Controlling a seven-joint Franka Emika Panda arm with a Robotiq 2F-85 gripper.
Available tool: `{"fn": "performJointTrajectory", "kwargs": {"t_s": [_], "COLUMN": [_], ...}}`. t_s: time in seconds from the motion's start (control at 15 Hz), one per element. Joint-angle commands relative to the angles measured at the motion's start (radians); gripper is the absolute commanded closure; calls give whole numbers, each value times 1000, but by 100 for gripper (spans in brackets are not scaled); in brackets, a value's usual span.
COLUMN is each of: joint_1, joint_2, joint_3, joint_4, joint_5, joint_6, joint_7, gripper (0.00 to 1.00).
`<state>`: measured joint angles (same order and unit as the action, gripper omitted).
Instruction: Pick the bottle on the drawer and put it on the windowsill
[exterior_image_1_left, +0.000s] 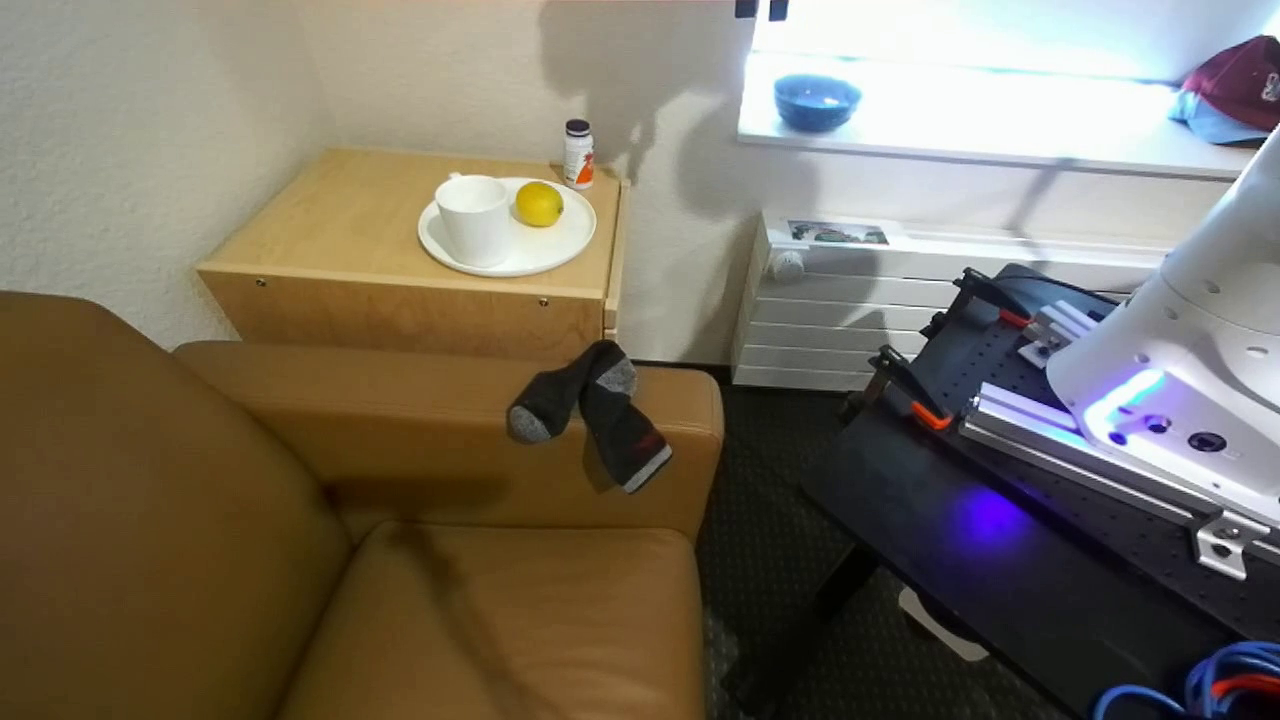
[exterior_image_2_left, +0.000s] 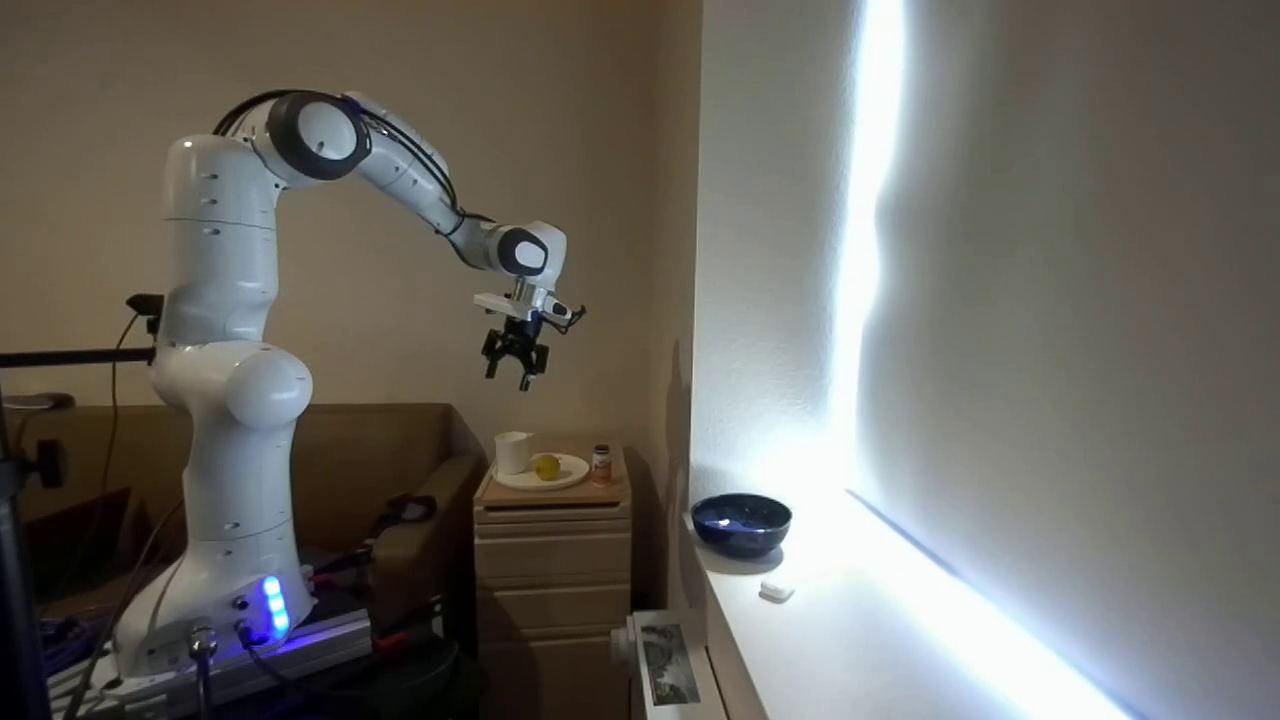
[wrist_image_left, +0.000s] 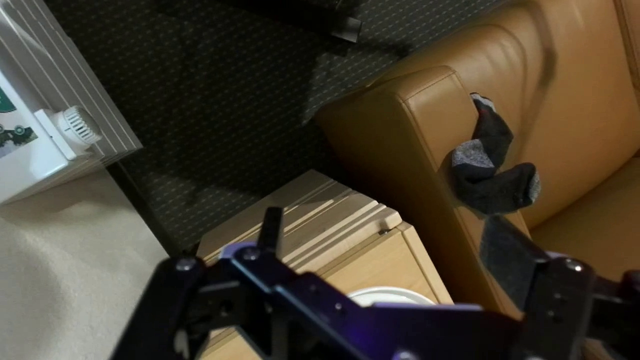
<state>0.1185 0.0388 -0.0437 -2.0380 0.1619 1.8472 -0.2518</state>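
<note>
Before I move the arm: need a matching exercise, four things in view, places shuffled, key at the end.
Things
1. small dark-capped white-and-orange bottle
2. yellow lemon-like fruit
3. dark blue round bowl
4. dark grey fabric sock

Places
A. on the long white windowsill
B. draped over the brown leather sofa armrest
C. on the round white plate
D. directly on the light tan wooden cabinet

Pairs: 1-D, 2-C, 3-A, 4-B
</note>
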Motion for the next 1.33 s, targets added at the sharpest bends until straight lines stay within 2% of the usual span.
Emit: {"fn": "performJointTrajectory", "kwargs": {"t_s": [0.0, 0.13, 0.33, 0.53, 0.6, 0.67, 0.93, 1.27], "joint_1": [-30, -22, 17, 70, 67, 43, 56, 76], "joint_2": [137, 224, 354, 458, 462, 427, 475, 624], "joint_3": [41, 63, 72, 34, 44, 66, 56, -1], "joint_4": [66, 125, 224, 321, 343, 277, 338, 422], "joint_5": [97, 173, 59, -79, -65, -55, -65, -55], "joint_6": [84, 185, 373, 442, 422, 436, 406, 537], "joint_7": [84, 177, 383, 618, 655, 584, 643, 859], "gripper": [0, 0, 0, 0, 0, 0, 0, 0]}}
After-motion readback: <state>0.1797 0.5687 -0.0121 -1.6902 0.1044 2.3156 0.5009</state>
